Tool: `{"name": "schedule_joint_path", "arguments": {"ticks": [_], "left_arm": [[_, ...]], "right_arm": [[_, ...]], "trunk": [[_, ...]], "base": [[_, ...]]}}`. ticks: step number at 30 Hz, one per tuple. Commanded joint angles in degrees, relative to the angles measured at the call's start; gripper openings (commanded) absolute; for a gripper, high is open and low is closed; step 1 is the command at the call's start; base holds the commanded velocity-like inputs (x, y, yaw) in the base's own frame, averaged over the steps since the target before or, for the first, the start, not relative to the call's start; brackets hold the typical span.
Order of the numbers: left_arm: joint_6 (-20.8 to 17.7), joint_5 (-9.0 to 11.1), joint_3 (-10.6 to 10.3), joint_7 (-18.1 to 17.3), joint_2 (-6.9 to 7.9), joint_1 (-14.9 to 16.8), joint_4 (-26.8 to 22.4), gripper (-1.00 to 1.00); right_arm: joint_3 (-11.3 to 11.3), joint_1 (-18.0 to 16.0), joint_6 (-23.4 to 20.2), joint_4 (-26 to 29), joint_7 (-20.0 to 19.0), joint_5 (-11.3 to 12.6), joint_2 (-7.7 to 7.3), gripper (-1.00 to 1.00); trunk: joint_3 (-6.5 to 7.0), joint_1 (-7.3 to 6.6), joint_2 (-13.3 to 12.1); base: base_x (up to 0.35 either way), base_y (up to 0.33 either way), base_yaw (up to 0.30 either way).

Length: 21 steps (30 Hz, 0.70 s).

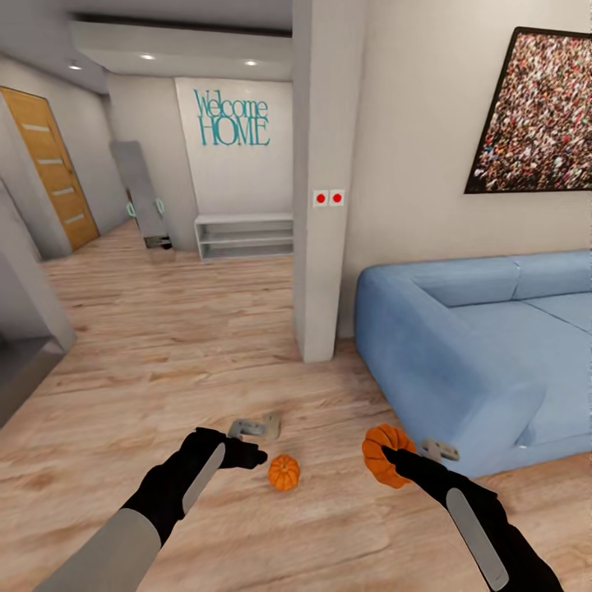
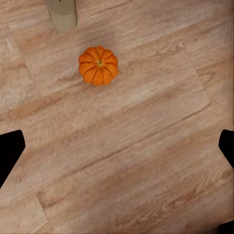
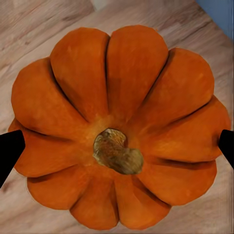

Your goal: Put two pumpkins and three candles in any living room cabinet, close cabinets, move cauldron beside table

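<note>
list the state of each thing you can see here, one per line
right gripper: shut on the held pumpkin
held pumpkin: gripped, stem facing the wrist camera
left gripper: open, holding nothing
loose pumpkin: upright on the floor, untouched
candle: on the floor beyond the loose pumpkin

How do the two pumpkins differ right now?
The pumpkin at the right gripper sits between its fingers, seemingly held; the pumpkin on the floor lies free, ahead of the open left gripper. The first has a candle nowhere near; the second does. Both are ribbed orange.
</note>
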State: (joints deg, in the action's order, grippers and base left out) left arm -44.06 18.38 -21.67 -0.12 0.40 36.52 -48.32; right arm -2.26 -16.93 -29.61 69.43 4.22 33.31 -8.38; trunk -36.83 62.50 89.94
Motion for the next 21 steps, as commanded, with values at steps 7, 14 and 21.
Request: {"name": "schedule_joint_path", "arguments": {"ticks": [7,14,21], "left_arm": [[-0.9,0.0,-0.1,-0.1,-0.04,0.1,-0.1,1.0],[-1.5,0.0,-0.1,0.0,-0.08,0.1,0.1,1.0],[-1.5,0.0,-0.1,-0.1,-0.21,0.1,0.1,1.0]], "right_arm": [[-0.1,0.0,0.1,0.1,0.4,0.7,-0.03,-1.0],[-0.2,0.0,0.1,0.1,0.4,0.6,0.02,-1.0],[-0.3,0.0,0.0,0.0,0.4,0.6,0.03,-1.0]], "trunk": [[-0.05,0.01,0.0],[-0.05,0.01,0.0],[-0.05,0.01,0.0]], "base": [[0.028,-0.307,0.0],[0.088,-0.221,0.0],[0.298,-0.031,0.0]]}}
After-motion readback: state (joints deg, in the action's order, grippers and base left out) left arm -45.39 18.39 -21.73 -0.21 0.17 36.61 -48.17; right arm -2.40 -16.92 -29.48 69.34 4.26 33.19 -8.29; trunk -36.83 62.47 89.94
